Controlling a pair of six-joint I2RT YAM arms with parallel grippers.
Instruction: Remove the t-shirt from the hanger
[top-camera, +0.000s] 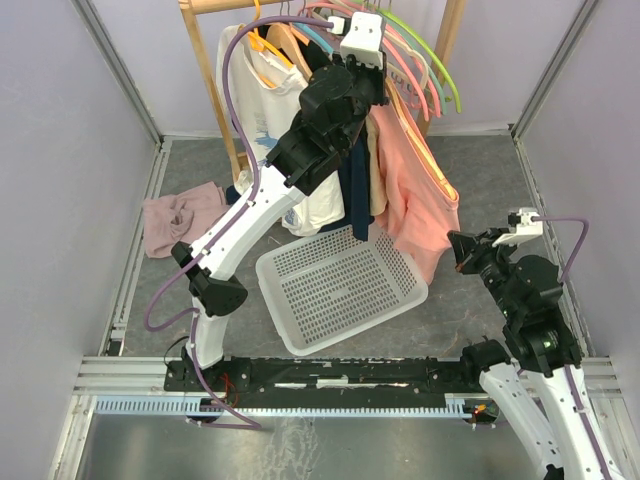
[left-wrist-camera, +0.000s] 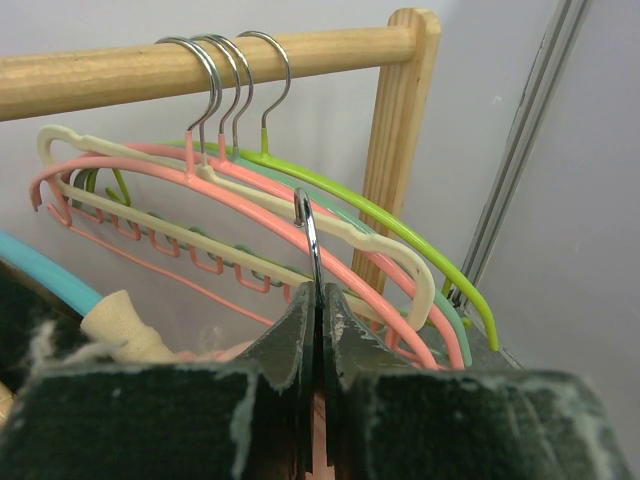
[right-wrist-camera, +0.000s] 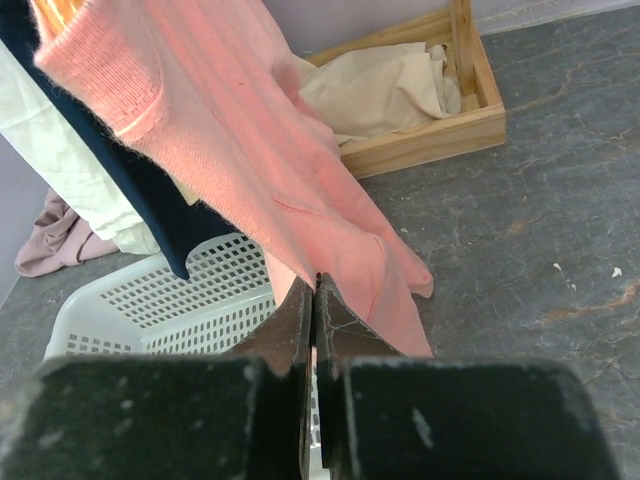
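Observation:
A pink t-shirt (top-camera: 415, 195) hangs on a hanger (top-camera: 432, 160) in front of the rack, its lower end draping toward the basket. My left gripper (top-camera: 374, 88) is shut on that hanger's metal hook (left-wrist-camera: 305, 215), which is off the wooden rod (left-wrist-camera: 150, 70); in the left wrist view the left gripper (left-wrist-camera: 318, 292) has the wire between its jaws. My right gripper (top-camera: 458, 245) is low at the right, shut on the t-shirt's (right-wrist-camera: 250, 150) lower edge. In the right wrist view the right gripper (right-wrist-camera: 317, 280) shows its tips pinching the pink hem.
Several bare plastic hangers (left-wrist-camera: 330, 200) stay on the rod. A white shirt (top-camera: 265, 100) and a navy garment (top-camera: 357, 190) hang beside the pink one. A white perforated basket (top-camera: 300, 265) sits below. A mauve cloth (top-camera: 180, 215) lies left. A wooden crate (right-wrist-camera: 480, 120) holds beige fabric.

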